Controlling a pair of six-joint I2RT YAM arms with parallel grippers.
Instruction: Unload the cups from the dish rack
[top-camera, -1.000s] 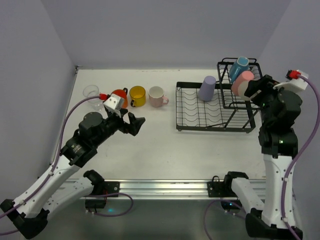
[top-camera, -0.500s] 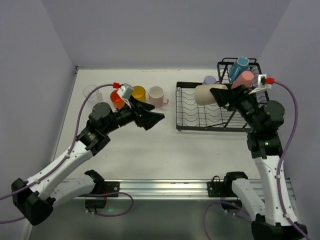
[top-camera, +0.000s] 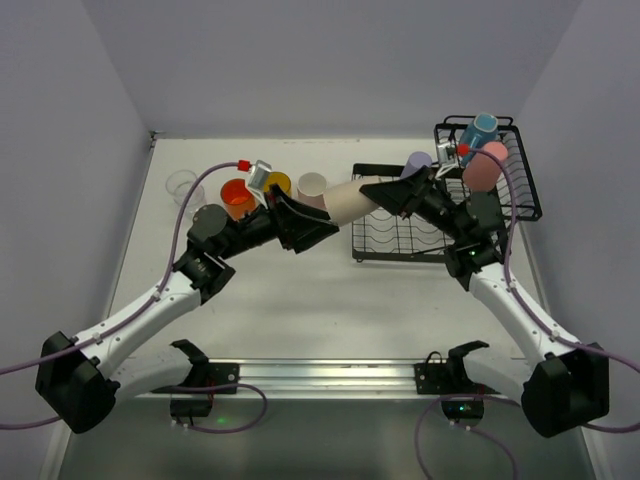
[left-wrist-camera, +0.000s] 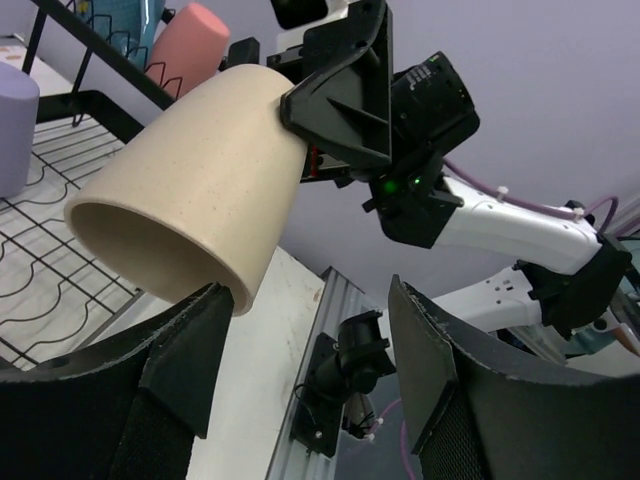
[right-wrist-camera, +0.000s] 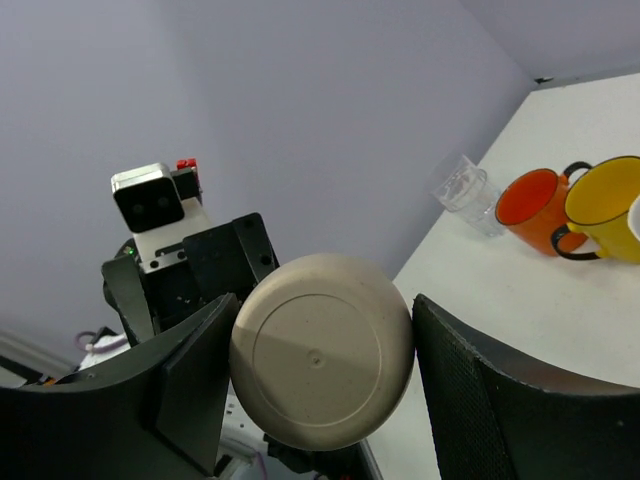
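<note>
Dish rack (top-camera: 392, 240) holding blue mug (top-camera: 483, 126), salmon tumbler (top-camera: 484, 167), right end effector (top-camera: 383, 193) clamped on beige cup (top-camera: 345, 201), left end effector (top-camera: 310, 223) apart

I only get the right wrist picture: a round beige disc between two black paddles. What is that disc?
Observer: The flat bottom of a beige tumbler, held sideways by the right tool; the left wrist view shows its open mouth.
Operator: What is that mouth facing?
Observer: The left tool, whose jaws stand open close by the rim.
Operator: Any cups in the rack?
Observer: Three, by the top view, in the dish rack: a lavender tumbler, a blue mug and a salmon-pink tumbler.
</note>
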